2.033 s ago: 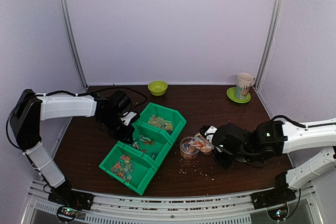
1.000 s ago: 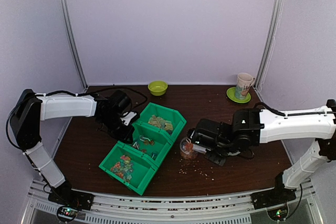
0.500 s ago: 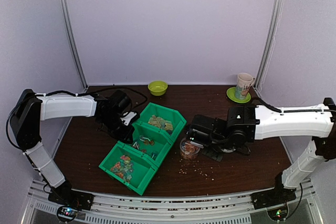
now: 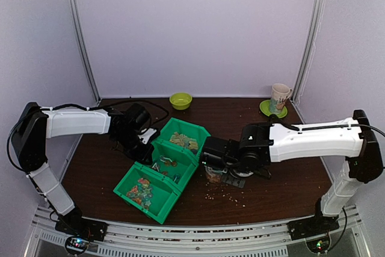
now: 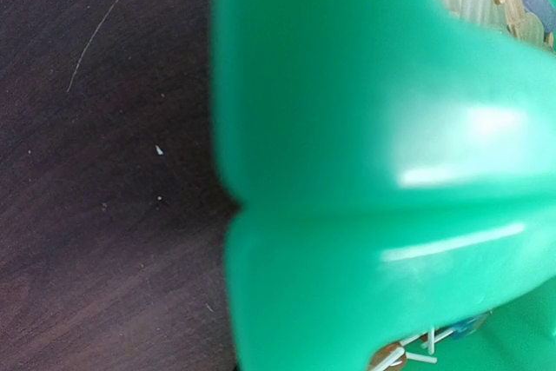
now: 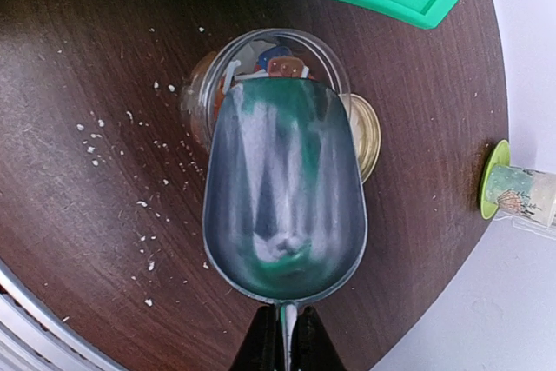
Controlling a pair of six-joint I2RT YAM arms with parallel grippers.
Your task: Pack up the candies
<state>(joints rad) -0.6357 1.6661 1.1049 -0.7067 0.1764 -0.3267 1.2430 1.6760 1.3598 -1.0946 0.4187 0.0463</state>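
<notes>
Right wrist shows the right gripper (image 6: 282,345) pinching an empty-looking scoop (image 6: 282,188) over the jar (image 6: 217,76); swing it left and dip its lip into the candies (image 4: 141,192) in the bin (image 4: 153,209); the left gripper (image 4: 144,142) hides its grip.

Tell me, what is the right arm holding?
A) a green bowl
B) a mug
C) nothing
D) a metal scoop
D: the right wrist view shows the scoop over a jar, its handle pinched in the right gripper.
</notes>
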